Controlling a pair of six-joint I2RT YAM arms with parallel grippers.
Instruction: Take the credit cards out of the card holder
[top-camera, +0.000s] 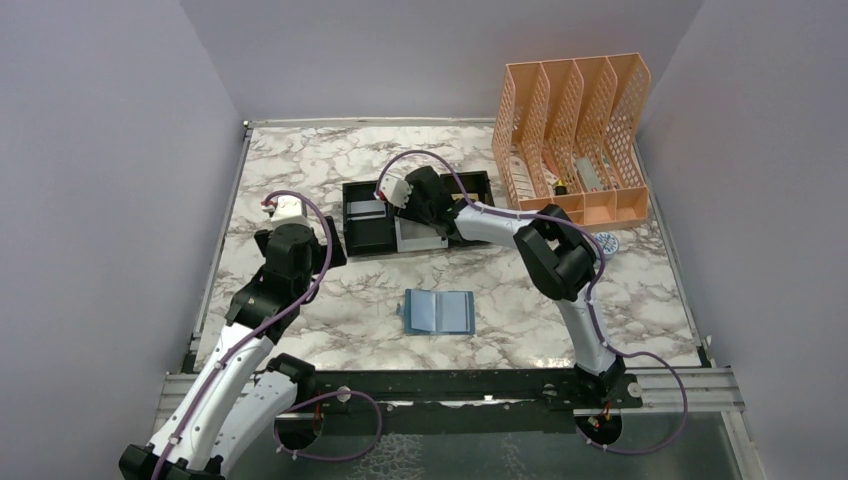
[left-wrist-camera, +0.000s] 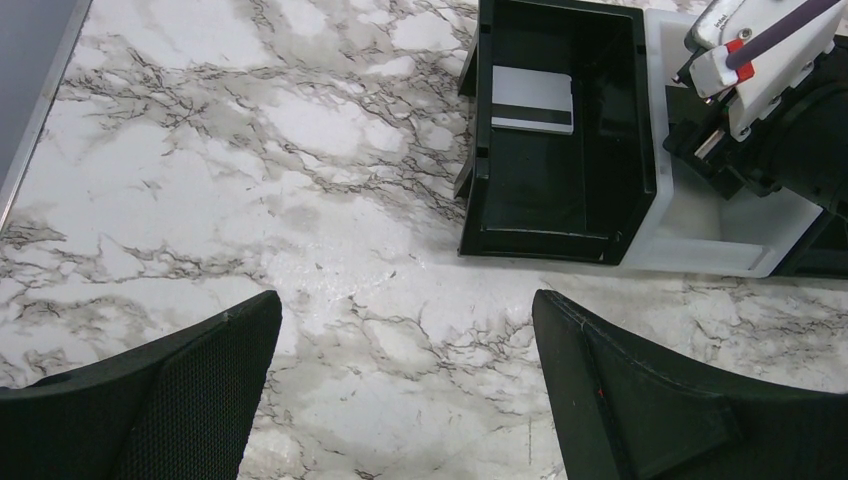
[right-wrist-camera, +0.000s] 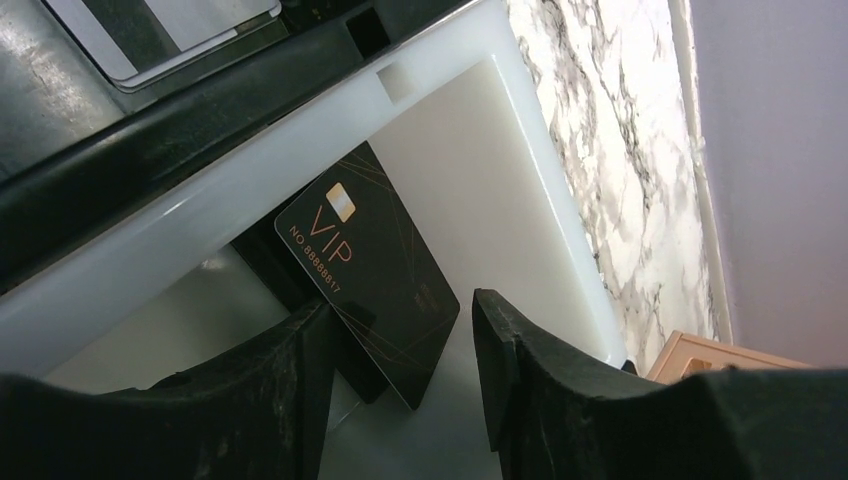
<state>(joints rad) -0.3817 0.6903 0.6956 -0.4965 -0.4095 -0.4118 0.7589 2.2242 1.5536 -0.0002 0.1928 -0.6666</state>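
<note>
The right gripper (right-wrist-camera: 400, 310) hangs in the white middle compartment of the tray (right-wrist-camera: 250, 190), jaws parted, seemingly to drop the black card (right-wrist-camera: 365, 260) leaning loose between them. A silvery-grey card (left-wrist-camera: 532, 98) lies in the black compartment alongside. The left gripper (left-wrist-camera: 408, 305) gapes empty beside the tray. The card holder (top-camera: 440, 312) lies open towards the near edge of the table (top-camera: 520, 340).

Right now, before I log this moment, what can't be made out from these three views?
- Card holder: top view only, too small to tell whether its slots hold cards.
- Black card: right wrist view, lower edge in plain view between the jaws, but contact is unclear.
- Tray: top view, its white compartment is covered by the right arm.
- Peach file rack: top view, contents too small to identify.
</note>
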